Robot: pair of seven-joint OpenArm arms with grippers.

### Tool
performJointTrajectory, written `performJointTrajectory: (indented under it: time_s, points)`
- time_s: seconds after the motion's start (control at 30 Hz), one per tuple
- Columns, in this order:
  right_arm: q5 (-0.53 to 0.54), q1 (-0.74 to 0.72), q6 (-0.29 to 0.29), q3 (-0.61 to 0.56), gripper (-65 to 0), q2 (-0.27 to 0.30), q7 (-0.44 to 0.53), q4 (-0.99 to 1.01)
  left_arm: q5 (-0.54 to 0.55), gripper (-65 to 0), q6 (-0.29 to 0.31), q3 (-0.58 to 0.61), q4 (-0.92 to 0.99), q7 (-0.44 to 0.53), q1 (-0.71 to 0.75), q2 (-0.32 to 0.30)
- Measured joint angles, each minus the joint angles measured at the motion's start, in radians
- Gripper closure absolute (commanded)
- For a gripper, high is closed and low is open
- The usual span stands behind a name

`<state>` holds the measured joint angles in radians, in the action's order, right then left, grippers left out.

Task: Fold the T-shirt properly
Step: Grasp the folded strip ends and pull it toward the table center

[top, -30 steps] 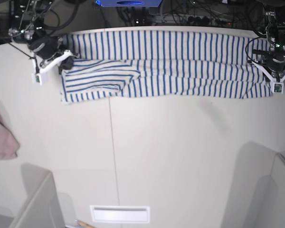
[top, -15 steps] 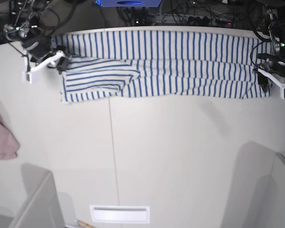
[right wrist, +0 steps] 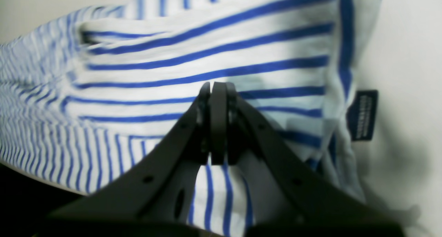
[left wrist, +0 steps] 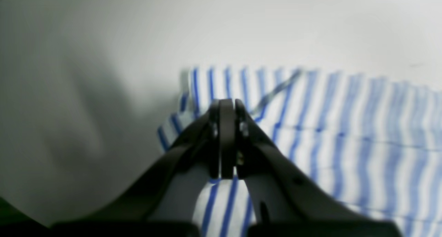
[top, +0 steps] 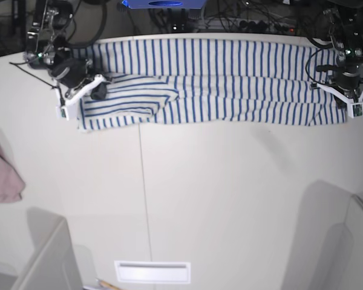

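Both the left gripper and right gripper are closed above the T-shirt, gripping nothing; this soft, light cloth is probably best pinched at its end edges.

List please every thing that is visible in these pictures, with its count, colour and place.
T-shirt: one, white with blue stripes, spread along the far edge of the table, one sleeve folded in at base-view left.
Neck tag: one, dark, at the shirt's edge in the right wrist view.
Pink cloth: one, dusty pink, at the table's left edge in the base view.
Table: one, off-white, under everything.
Cables: several, dark, behind the table.
Right pincer: one, black, shut, over the shirt's sleeve end.
Left pincer: one, black, shut, over the shirt's other end.
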<state>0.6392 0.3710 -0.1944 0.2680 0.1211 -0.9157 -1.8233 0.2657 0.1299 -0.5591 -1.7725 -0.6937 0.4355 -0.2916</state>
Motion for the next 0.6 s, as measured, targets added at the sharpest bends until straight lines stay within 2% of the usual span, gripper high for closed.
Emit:
performJointTrajectory:
  time_s: [0.2,0.3,0.4,0.53,0.6]
  points:
    - [0.02,-0.116,-0.005,0.006,0.0,0.013,0.015,0.215,0.004,0.0,-0.002,0.005,0.184,-0.002,-0.084,0.0]
    - [-0.049,-0.207,-0.006,0.007,0.0,0.011,0.032,0.292,-0.003,0.0,-0.015,0.078,0.256,0.01,-0.146,-0.007]
    - [-0.143,-0.268,0.055,0.008,0.0,0.006,0.036,0.313,0.001,0.0,-0.01,0.114,0.318,0.028,-0.231,-0.005]
    - [-0.161,-0.315,0.114,0.01,0.0,0.005,-0.002,0.324,0.003,0.0,-0.002,0.121,0.367,0.024,-0.304,-0.002]
    - [-0.182,-0.339,0.13,0.009,0.0,0.005,0.0,0.321,0.003,0.0,-0.003,0.117,0.362,-0.049,-0.337,-0.001]
